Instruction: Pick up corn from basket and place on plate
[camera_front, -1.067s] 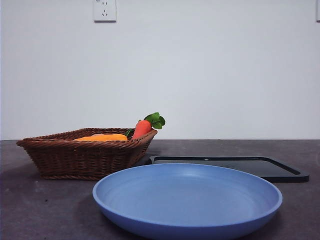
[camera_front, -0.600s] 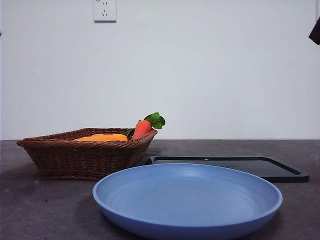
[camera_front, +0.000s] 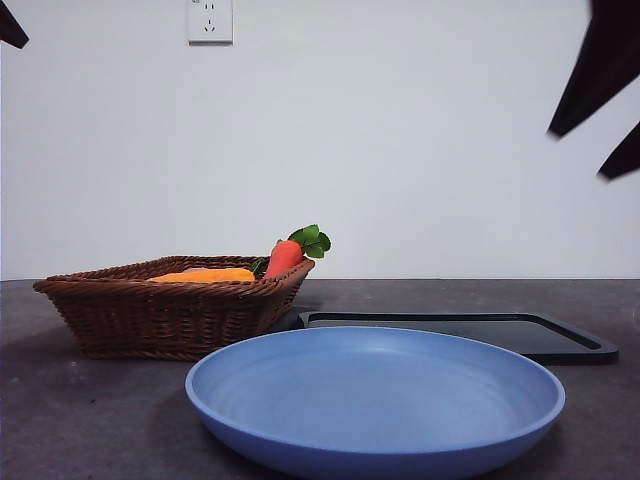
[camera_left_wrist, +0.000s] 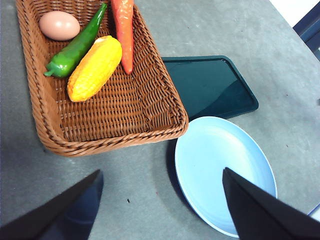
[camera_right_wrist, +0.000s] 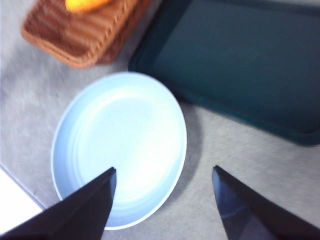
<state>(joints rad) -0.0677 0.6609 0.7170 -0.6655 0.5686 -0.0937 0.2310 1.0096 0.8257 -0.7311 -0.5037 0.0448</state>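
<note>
Corn (camera_left_wrist: 95, 68) lying in the basket (camera_left_wrist: 112, 116), slanted, kernels bumpy and yellow-orange, touching a green pepper (camera_left_wrist: 76, 46) on one side and sitting just beside a carrot (camera_left_wrist: 124, 31) on the other. Pinkish egg (camera_left_wrist: 59, 25) tucked near the basket's far corner, close to the pepper's tip. From the front view, only a thin orange strip of corn (camera_front: 205, 275) showing above the braided rim of the basket (camera_front: 170, 315), with the carrot (camera_front: 285, 256) propped on the rim, green leaves up. Blue plate (camera_front: 375, 405) bare, resting on the grey bench (camera_front: 60, 420) near the basket, partly in front of a flat black tray (camera_front: 470, 330). Same plate (camera_left_wrist: 225, 172) seen from the left wrist view, just beside the basket's corner and near the tray (camera_left_wrist: 207, 85). Left pincer (camera_left_wrist: 160, 205) released, jaws spread wide, hanging above the bench between basket and plate, gripping nothing. Right pincer (camera_right_wrist: 162, 205) likewise released and wide, poised above the plate (camera_right_wrist: 120, 147), with the tray (camera_right_wrist: 240, 60) and a corner of the basket (camera_right_wrist: 82, 30) beyond; picture somewhat blurred. In the front view, dark jaw tips high at the right edge (camera_front: 600, 85) and a small black tip at the top left corner (camera_front: 12, 25), both well above everything on the bench.
</note>
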